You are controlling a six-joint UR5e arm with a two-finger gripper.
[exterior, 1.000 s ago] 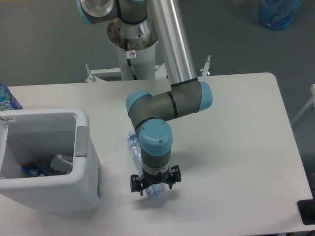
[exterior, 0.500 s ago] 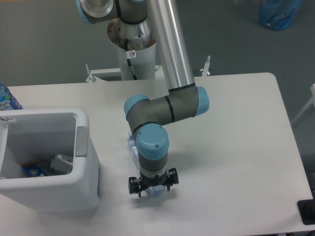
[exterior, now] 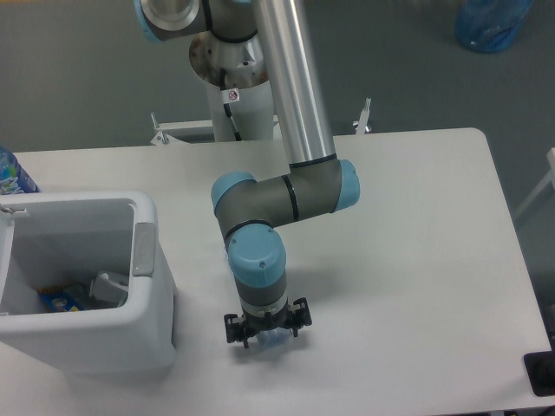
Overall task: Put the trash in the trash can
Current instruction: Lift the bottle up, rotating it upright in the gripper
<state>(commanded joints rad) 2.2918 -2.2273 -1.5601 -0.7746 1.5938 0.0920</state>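
Observation:
A crushed clear plastic bottle point(exterior: 270, 340), the trash, shows only as a small pale bit under my gripper point(exterior: 260, 333) near the table's front edge. The blue wrist above hides the rest of the bottle. My gripper points straight down over it, and its fingers stand open on either side of the bottle, not gripping it. The white trash can point(exterior: 154, 286) stands at the left, about a hand's width from my gripper. Inside it lie a whitish scrap point(exterior: 108, 286) and a blue and orange wrapper point(exterior: 59, 300).
A blue-labelled bottle point(exterior: 10, 176) stands at the far left edge behind the bin. The arm's base point(exterior: 232, 95) rises behind the table. A blue bag point(exterior: 492, 22) lies on the floor at top right. A black object point(exterior: 541, 373) sits at the lower right corner.
The arm's wrist and gripper have shifted slightly left and towards the table's front edge. The wrist now covers the length of bottle that showed beside it before.

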